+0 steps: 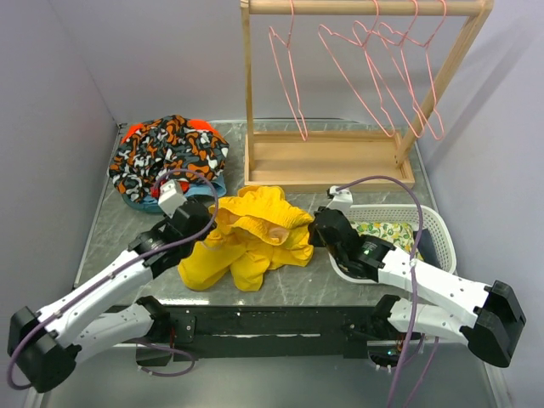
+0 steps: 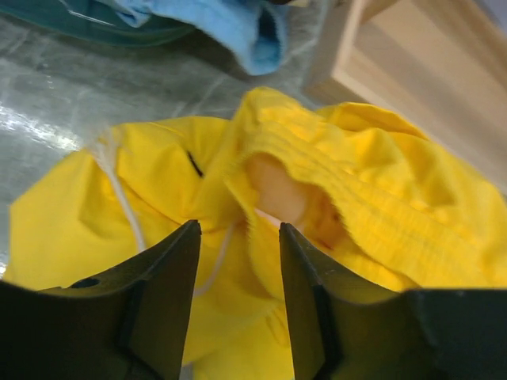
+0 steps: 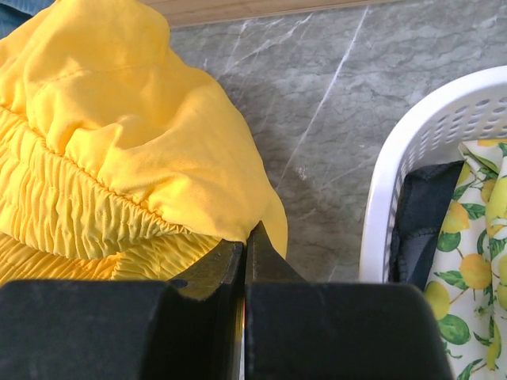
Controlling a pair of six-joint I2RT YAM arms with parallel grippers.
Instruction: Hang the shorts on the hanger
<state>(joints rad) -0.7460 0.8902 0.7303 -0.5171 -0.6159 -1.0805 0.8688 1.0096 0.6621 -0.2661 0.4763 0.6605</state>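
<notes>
Shorts (image 1: pixel 251 238) lie bunched on the table (image 1: pixel 297 285), left gripper (image 2: pixel 238 229) half open over them, right gripper (image 3: pixel 244 237) closed at their hem, where a thin or missed pinch could slip before the hanger (image 1: pixel 293 85)

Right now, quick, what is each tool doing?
Left tool: open, above the yellow shorts, holding nothing.
Right tool: shut at the shorts' edge; a pinch cannot be told.
</notes>
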